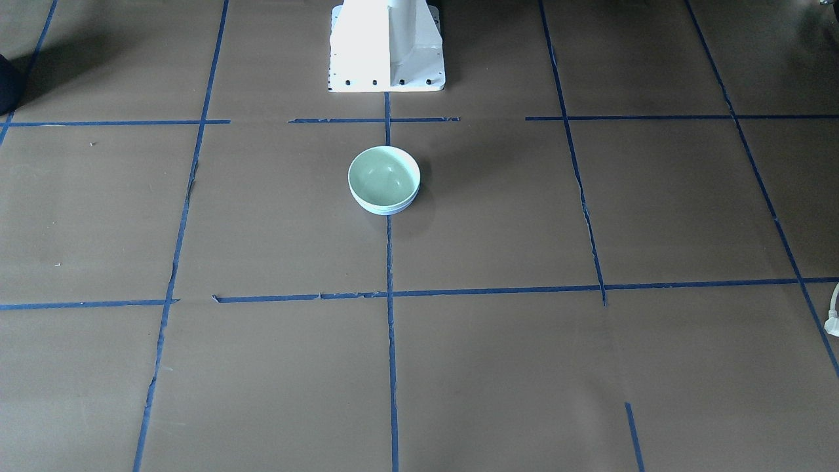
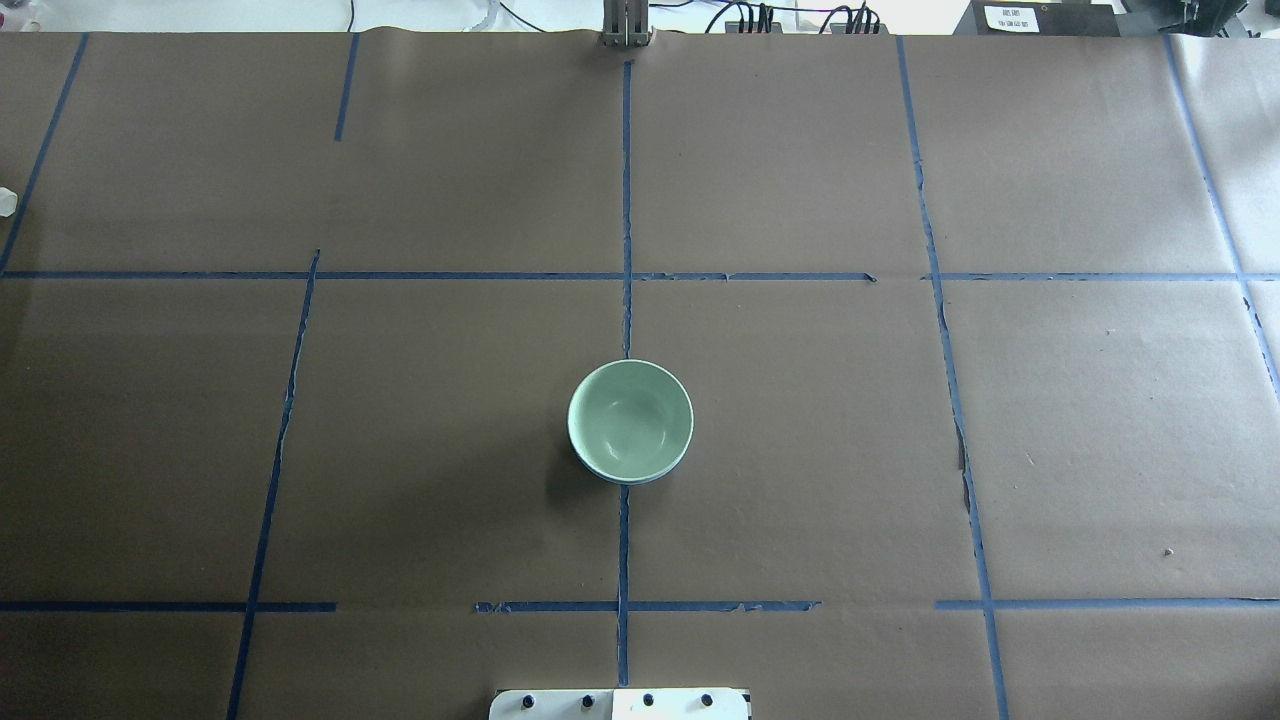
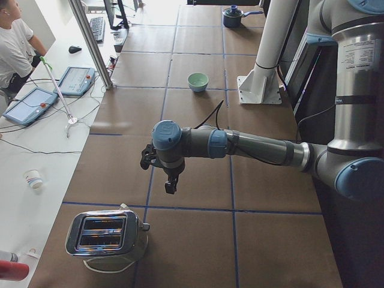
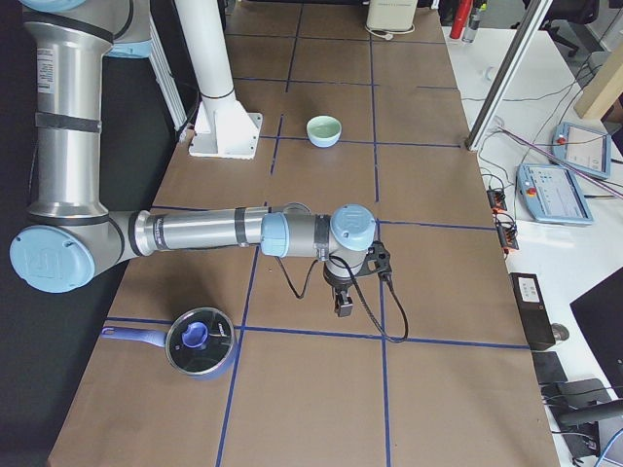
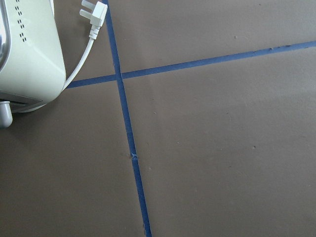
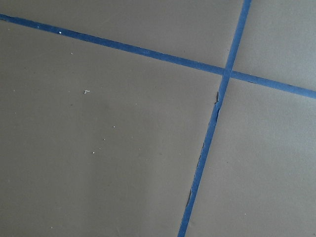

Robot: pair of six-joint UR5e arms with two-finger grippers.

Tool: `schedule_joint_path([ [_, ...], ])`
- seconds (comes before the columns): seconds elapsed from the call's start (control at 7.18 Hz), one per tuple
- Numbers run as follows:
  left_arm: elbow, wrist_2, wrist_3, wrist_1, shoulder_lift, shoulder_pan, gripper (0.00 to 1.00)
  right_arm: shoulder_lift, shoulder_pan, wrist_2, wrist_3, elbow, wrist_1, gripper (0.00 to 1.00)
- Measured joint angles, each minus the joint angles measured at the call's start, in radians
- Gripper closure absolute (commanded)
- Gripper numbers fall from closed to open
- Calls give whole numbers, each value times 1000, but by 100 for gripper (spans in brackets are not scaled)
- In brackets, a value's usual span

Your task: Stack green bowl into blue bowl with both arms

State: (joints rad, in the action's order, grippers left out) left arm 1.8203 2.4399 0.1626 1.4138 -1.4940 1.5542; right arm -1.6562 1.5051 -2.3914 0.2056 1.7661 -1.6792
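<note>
The green bowl sits nested inside the blue bowl, of which only a thin pale-blue rim shows beneath it. The stack stands upright at the table's middle, in front of the pedestal, and also shows in the overhead view, with the blue rim below it. My left gripper hangs far from the bowls near the toaster. My right gripper hangs far from them near the pot. Both point down, and I cannot tell whether they are open or shut. No fingers show in the wrist views.
A toaster with its white plug stands at the left end. A blue lidded pot stands at the right end. The white pedestal is behind the bowls. A person sits beyond the table.
</note>
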Motion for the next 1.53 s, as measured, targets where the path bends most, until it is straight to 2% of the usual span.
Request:
schedule_joint_path([
  [1.53,-2,-8,0,-2,-10,-3,0,2,-34,-2,-15,-4,0,0],
])
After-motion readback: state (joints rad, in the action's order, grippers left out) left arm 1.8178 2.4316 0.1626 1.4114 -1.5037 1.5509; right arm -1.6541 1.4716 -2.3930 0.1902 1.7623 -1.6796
